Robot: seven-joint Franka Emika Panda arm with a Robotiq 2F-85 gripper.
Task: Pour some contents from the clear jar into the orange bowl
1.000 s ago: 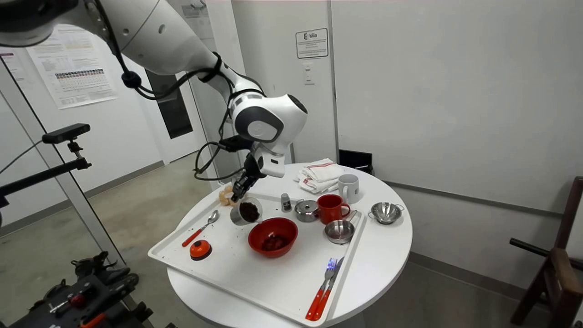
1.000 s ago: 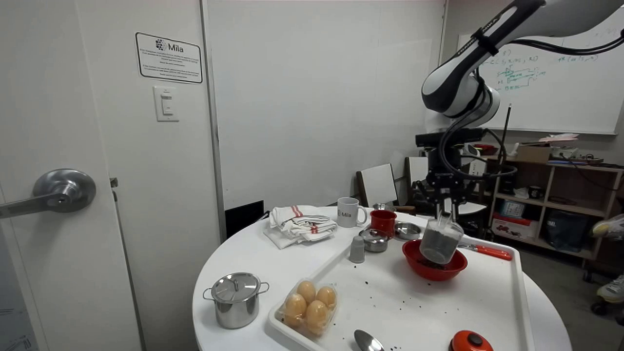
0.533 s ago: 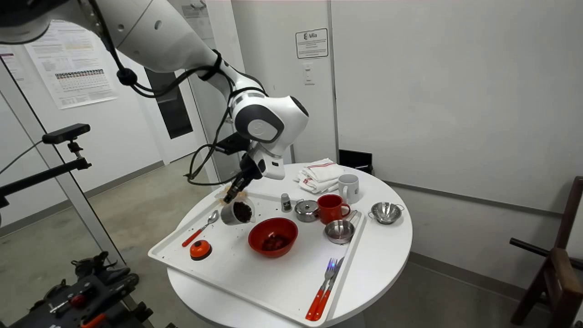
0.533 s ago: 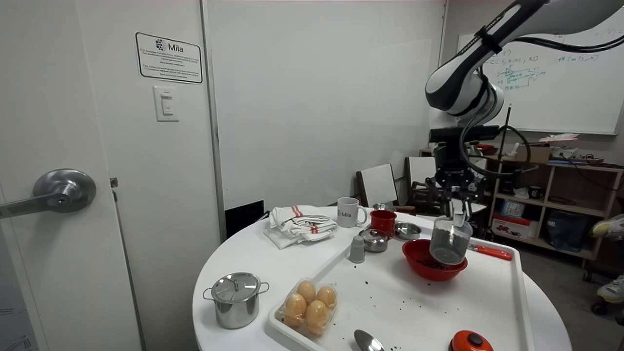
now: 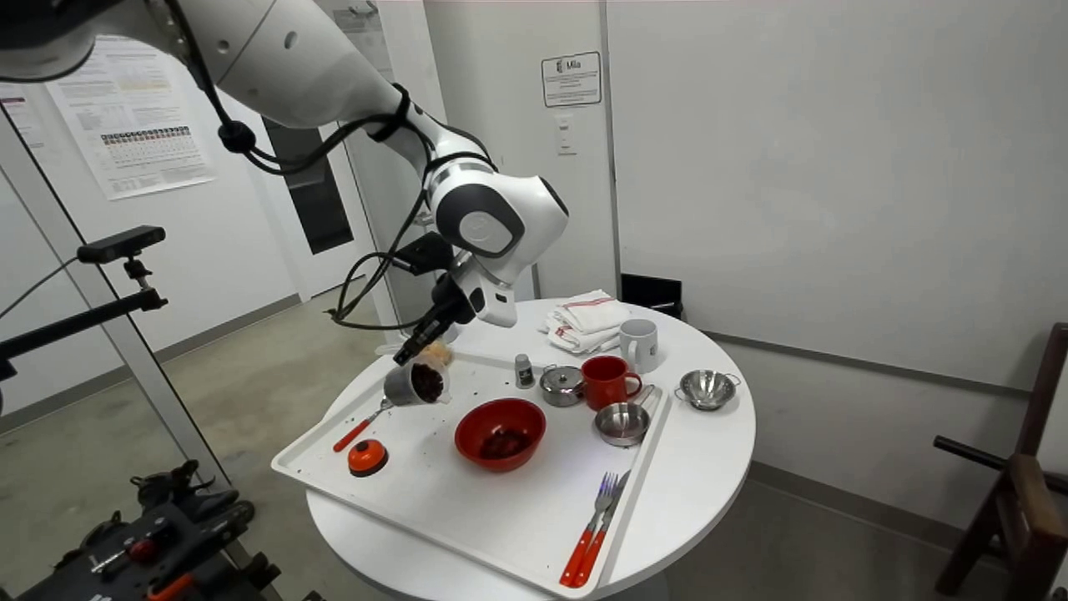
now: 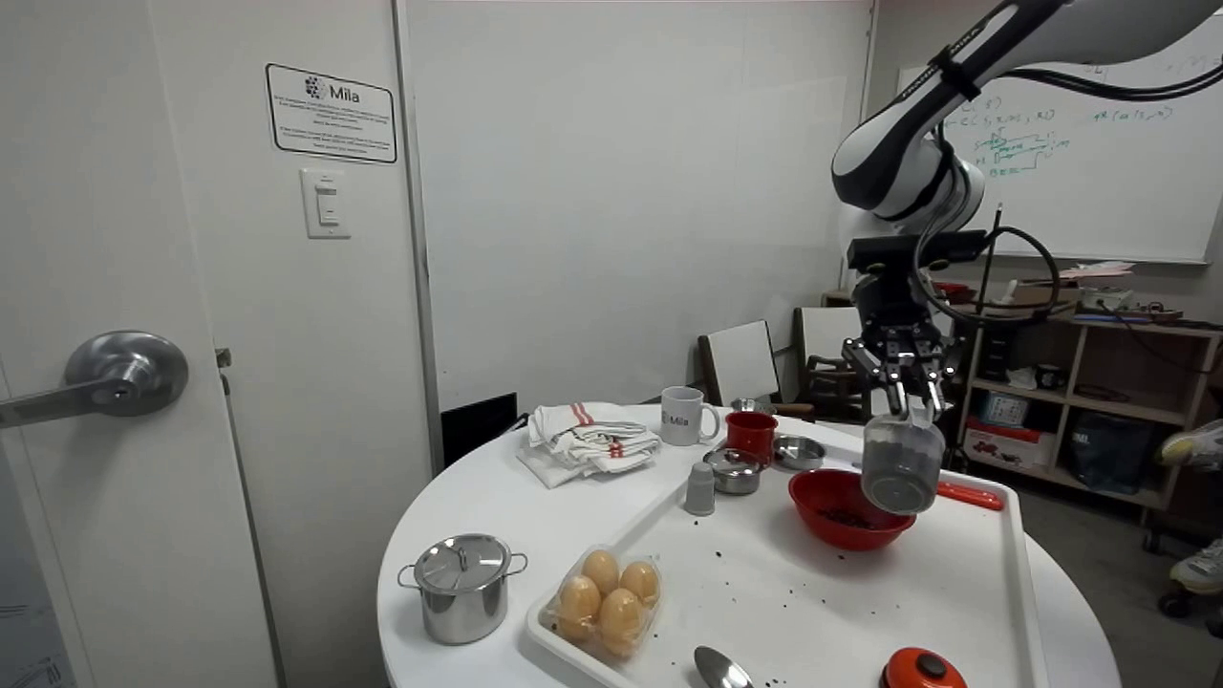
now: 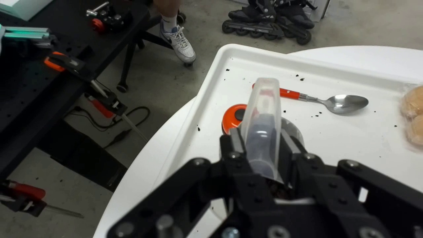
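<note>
The clear jar, a see-through cup with a handle and dark contents, is in the air above the tray in both exterior views [image 5: 404,387] [image 6: 901,468]. My gripper [image 5: 402,359] is shut on its handle, which shows between the fingers in the wrist view [image 7: 264,142]. The jar is tilted on its side, its mouth towards the orange bowl [image 5: 501,414]. That bowl is wide and red, with dark bits at its bottom. The jar is apart from the bowl and higher. In an exterior view the jar covers the right part of the bowl [image 6: 850,537].
The white tray [image 5: 417,492] holds a spoon [image 7: 343,103], an orange lid [image 5: 367,457], a grey shaker [image 5: 524,372], a lidded steel pot [image 5: 561,386], a red mug [image 5: 604,382] and a fork [image 5: 602,497]. Packed eggs [image 6: 611,602] lie at its corner. Dark crumbs are scattered over it.
The gripper and jar have moved away from the bowl, leftward in one view and rightward in another, and slightly up. The jar's base has turned more towards a camera. The bowl has not moved.
</note>
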